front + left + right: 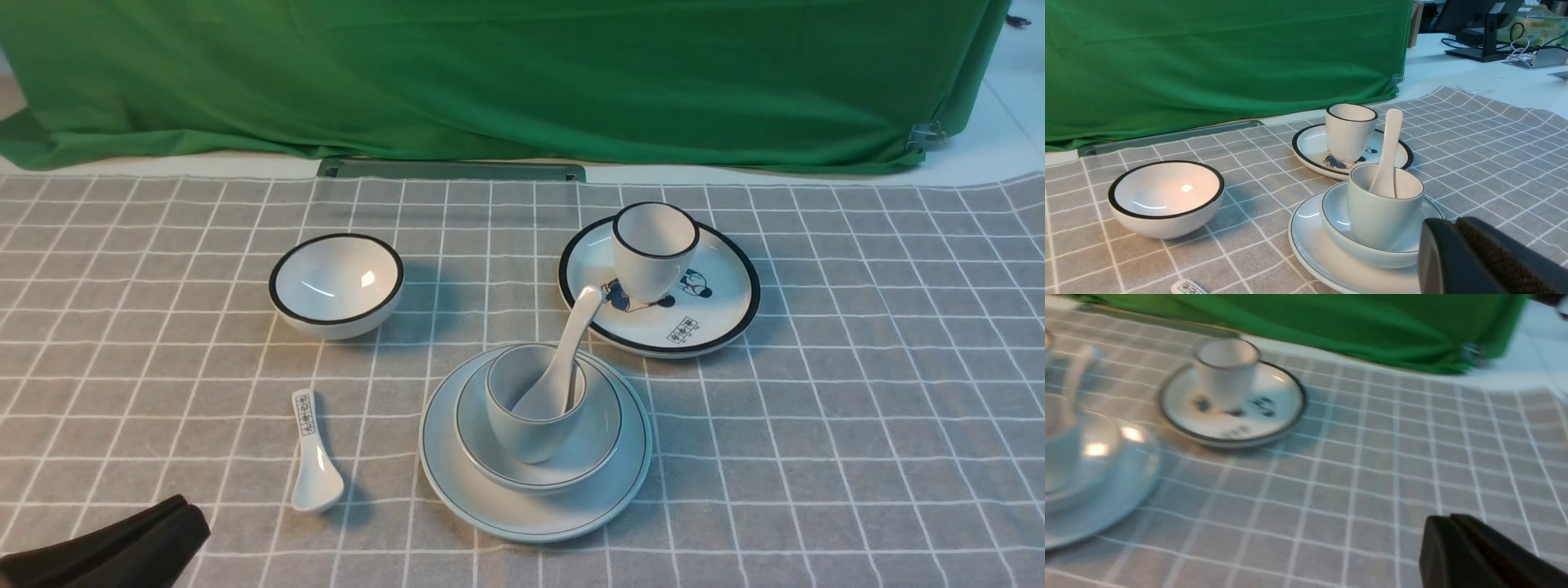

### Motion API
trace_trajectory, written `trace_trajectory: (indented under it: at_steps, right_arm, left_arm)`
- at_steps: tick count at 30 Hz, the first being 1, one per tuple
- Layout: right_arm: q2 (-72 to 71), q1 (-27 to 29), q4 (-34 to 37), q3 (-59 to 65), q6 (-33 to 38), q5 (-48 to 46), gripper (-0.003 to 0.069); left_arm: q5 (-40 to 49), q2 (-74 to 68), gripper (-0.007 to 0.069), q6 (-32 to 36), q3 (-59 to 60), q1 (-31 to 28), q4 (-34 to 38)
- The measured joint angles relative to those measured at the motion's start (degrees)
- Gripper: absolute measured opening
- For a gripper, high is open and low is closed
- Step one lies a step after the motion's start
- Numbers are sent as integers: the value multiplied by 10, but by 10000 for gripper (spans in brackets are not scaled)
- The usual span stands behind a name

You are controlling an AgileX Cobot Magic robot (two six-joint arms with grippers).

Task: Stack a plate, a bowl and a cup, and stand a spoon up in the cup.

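While jaws close empty, spoon (563,359) in cup (535,400)

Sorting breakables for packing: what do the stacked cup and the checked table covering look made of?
The cup: likely glazed ceramic or melamine, smooth and glossy like the reflecting bowl beneath. The covering: woven fabric, matte grey with white grid lines, slightly rumpled.
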State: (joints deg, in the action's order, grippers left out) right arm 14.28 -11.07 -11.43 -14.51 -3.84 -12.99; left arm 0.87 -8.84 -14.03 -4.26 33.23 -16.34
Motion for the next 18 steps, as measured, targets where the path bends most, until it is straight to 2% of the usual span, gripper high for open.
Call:
trace_trajectory:
  at_steps: [2,5,18]
  right_arm:
    - [-52,29,4,70,3,29,16]
    - [-110,45,7,138,3,46,16]
    - [-142,42,9,148,-14,6,18]
  left_arm:
    - [0,0,13,0,0,0,0]
    - [0,0,13,0,0,0,0]
    - [0,0,16,-1,0,0,0]
